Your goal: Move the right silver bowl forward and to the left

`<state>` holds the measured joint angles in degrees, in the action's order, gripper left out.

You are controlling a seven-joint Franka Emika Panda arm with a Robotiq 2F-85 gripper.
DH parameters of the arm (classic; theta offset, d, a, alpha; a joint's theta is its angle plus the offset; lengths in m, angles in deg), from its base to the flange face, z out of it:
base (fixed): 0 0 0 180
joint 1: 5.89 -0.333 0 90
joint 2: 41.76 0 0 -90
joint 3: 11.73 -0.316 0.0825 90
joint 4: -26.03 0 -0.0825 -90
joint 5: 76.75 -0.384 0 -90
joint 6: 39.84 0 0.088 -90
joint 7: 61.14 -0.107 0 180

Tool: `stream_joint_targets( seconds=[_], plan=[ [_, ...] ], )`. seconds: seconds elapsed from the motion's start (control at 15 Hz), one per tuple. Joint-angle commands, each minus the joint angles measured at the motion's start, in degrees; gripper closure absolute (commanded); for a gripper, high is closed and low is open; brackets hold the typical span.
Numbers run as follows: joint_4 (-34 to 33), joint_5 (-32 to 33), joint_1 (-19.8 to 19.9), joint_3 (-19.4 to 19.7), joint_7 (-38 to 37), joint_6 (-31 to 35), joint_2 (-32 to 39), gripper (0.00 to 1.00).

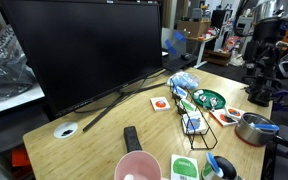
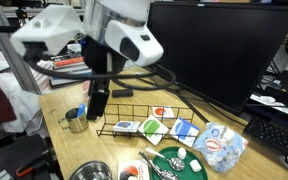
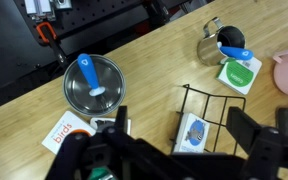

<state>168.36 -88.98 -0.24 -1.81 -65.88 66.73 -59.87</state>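
The big black monitor [image 1: 84, 50] fills the back of the wooden table [image 1: 99, 150]. Over the tabletop hangs the gripper [image 3: 176, 128], jaws spread wide, holding nothing. The right silver bowl [image 3: 92, 85], a blue piece [image 3: 88, 70] at its rim, sits untouched near the wire rack [image 3: 199, 125]. I'd say nothing is done yet: the descent, grasp and shift forward-left all remain.

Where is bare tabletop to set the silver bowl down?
Bare wood lies between the silver bowl and the cup in the wrist view, and between the white disc and the remote. Crowded around the rack and green dish.
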Motion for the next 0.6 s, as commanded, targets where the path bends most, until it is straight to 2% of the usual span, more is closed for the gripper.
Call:
stream_joint_targets(
  seconds=[0.0,0.53],
  plan=[
    [3.78,-1.18,2.10,-0.17,-1.39,4.04,1.71,0.00],
    [4.63,-0.35,2.44,-0.42,-1.64,4.62,2.67,0.00]
  ],
)
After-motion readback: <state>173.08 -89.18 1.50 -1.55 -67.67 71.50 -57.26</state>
